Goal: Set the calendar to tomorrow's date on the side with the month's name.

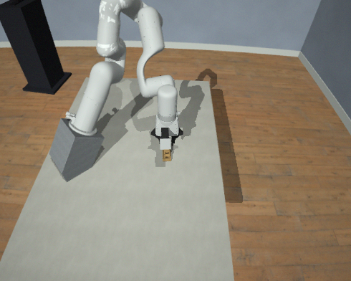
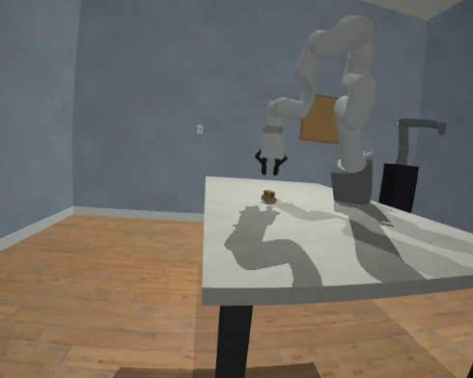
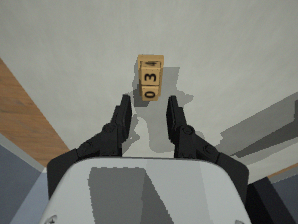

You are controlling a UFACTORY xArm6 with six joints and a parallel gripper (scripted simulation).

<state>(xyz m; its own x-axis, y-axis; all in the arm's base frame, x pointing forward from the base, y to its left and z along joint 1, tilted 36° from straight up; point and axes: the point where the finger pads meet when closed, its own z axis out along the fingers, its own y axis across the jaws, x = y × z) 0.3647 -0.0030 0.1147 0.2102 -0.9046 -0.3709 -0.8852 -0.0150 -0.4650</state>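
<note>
The small wooden calendar shows in the exterior view as two light-brown cubes [image 2: 269, 194] on their tray [image 2: 269, 201] on the table; its dark digits are too small to read surely there. In the top view the calendar [image 1: 167, 155] shows just in front of the gripper. In the wrist view the calendar [image 3: 150, 77] lies lengthwise ahead of the fingers, with a 0, a 3 and a foreshortened 4 visible. Which of these is on the month side is not clear. My gripper [image 2: 269, 173] [image 3: 149, 104] is open and empty, above the calendar, its fingers apart and touching nothing.
The pale table [image 1: 132, 222] [image 2: 236, 188] bears the arm's grey base block [image 1: 76, 154] [image 2: 352, 187] to one side of the calendar. A black pedestal [image 1: 36, 46] [image 2: 399, 185] stands on the floor beyond the table. The arm's shadows fall across the table.
</note>
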